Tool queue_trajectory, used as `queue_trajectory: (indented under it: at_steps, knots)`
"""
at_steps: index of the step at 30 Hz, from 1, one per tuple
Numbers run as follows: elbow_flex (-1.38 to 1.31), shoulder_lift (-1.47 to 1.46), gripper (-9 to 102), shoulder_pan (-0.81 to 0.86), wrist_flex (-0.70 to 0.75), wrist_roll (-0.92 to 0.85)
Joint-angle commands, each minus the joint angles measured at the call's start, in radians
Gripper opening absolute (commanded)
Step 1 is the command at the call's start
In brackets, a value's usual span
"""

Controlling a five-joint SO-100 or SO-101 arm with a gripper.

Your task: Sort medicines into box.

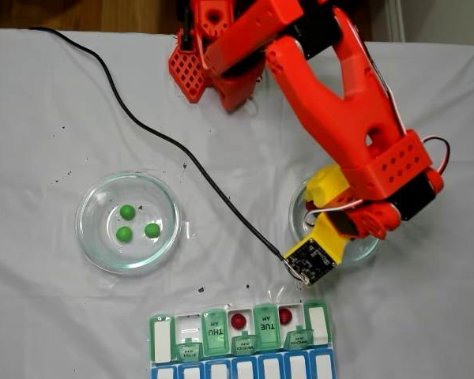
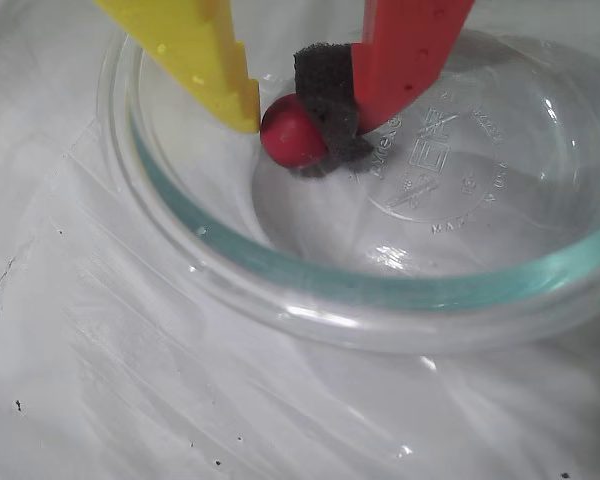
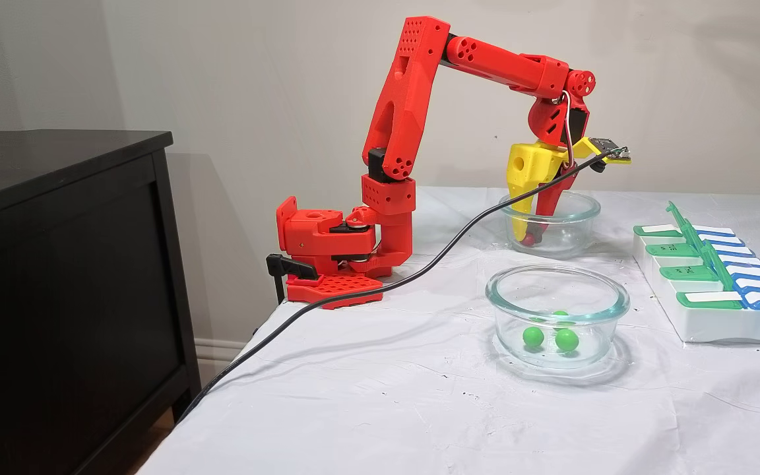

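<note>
Reaching down from its base at the table's far edge, the red arm (image 3: 419,99) hangs its gripper (image 2: 305,125) inside the far glass dish (image 3: 574,204) in a fixed view. On the white cloth (image 1: 63,316) the weekly pill organiser (image 1: 241,343) lies along the near edge in a fixed view, several green lids flipped up, with two dark red balls (image 1: 238,320) already sitting in open compartments, apart from each other. The other glass dish (image 1: 91,237) holds three green balls (image 1: 126,212), near one another and loose on the glass. In the wrist view the yellow finger (image 2: 195,50) and the red finger (image 2: 405,50), which carries a dark foam pad (image 2: 325,85), are closed on the last red ball (image 2: 290,132), which sits low at the dish floor. The yellow tip touches one side and the foam presses the other, so I judge the ball pinched, though barely lifted if at all. The ball looks glossy, hard and very light; it would likely roll or squirt out of a skewed pinch, so hold across its middle, with the foam giving friction. The glass dish is smooth, rigid and breakable, so the fingertips should not be driven into its floor.
</note>
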Motion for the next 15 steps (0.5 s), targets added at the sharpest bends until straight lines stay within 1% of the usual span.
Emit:
queue_trajectory:
  at_steps: [1,9,15]
  knots:
    - [0.006,0.037,1,-0.031,0.009,0.011]
    - [-0.023,0.120,0,-0.038,0.017,0.031]
    - [-0.164,0.291,0,-0.058,-0.008,0.094]
